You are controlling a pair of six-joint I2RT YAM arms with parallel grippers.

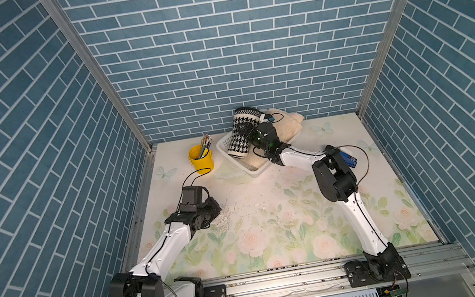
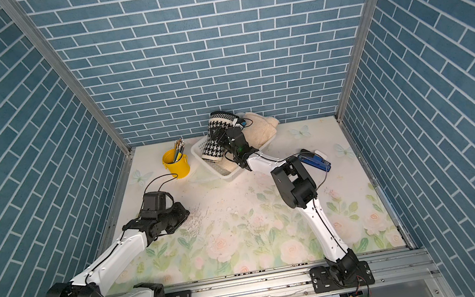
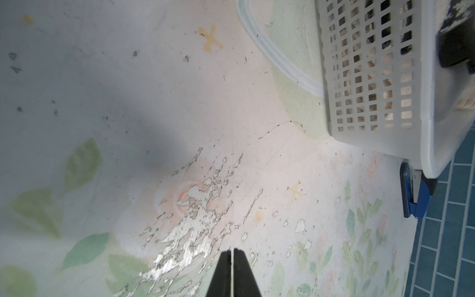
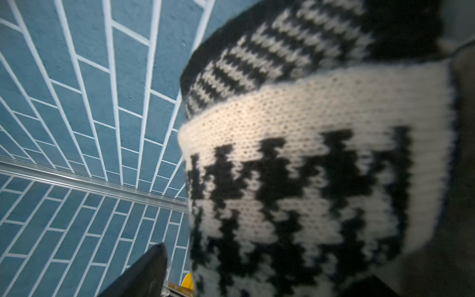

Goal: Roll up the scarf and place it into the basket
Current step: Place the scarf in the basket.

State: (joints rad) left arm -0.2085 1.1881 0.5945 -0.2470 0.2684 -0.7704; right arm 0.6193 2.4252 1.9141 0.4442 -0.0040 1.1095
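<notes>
My left gripper (image 3: pixel 232 250), jaws pressed together on nothing, hangs over the worn floral bench (image 1: pixel 275 230) at near left. Farther back, at right, a blue stapler (image 1: pixel 348 159) lies on the bench. Beyond it, my right gripper (image 1: pixel 246 133) reaches into the basket (image 1: pixel 235 162), a shallow white one with grid walls, at far middle. This gripper's jaws are spread. In the right wrist view a gap shows between one finger (image 4: pixel 146 272) and the scarf (image 1: pixel 240 140). The scarf is a thick roll of black-and-white houndstooth knit with a plain white band and a striped end. It stands tilted in the basket's left part, its upper end above the rim, toward the far wall. A folded beige cloth (image 1: pixel 287 123) fills the basket's right part, just beside the scarf. Left of the basket, a yellow bucket (image 1: pixel 201 161) holds a bunch of brushes (image 1: pixel 206 141).
</notes>
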